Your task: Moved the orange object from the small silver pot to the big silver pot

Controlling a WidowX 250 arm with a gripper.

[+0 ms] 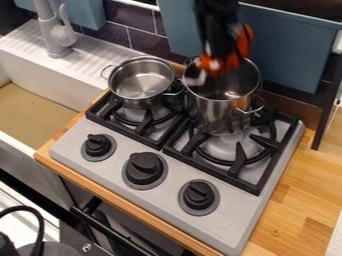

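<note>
"hanging where, the gripper (219, 35)?"

"close to one o'clock, over the big silver pot (219, 112)."

"open or closed?"

"can't tell, it's blurred."

"and the orange object (230, 64)?"

"at the gripper's lower end, over that pot's mouth. the small silver pot (140, 103) stands just beside, toward the big one's nine o'clock."

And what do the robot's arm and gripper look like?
The arm is black where it shows, a dark, narrow shape, and the gripper below looks black too. I can't make out any cables or markings on them.
</note>
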